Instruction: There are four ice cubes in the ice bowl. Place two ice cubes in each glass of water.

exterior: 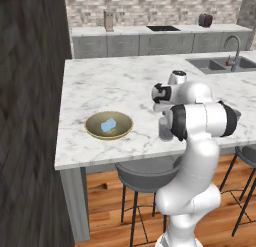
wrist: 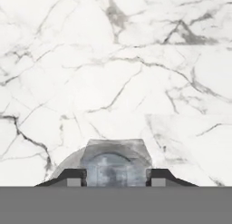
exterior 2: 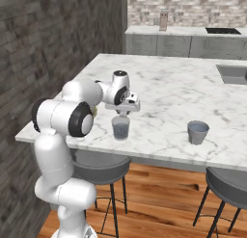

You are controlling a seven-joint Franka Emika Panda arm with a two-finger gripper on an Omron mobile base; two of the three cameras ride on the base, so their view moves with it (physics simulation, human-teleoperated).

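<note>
My gripper (exterior 2: 121,114) hangs straight over the near glass of water (exterior 2: 120,128), fingertips just above its rim. In the hand view the gripper (wrist: 115,178) is shut on a pale translucent ice cube (wrist: 115,157), and the glass rim (wrist: 68,166) curves below it. A second glass of water (exterior 2: 198,132) stands further right along the counter. The brassy ice bowl (exterior: 95,128) sits to the left near the front edge with a light-blue ice cube (exterior: 108,125) in it. My arm partly hides the near glass (exterior: 164,131) in the left base view.
Both glasses stand close to the front edge of the marble island (exterior 2: 183,92). A sink (exterior: 220,65) with a faucet lies at the far right. Grey stools (exterior: 145,176) are tucked under the edge. A dark wall (exterior: 30,116) runs along the left.
</note>
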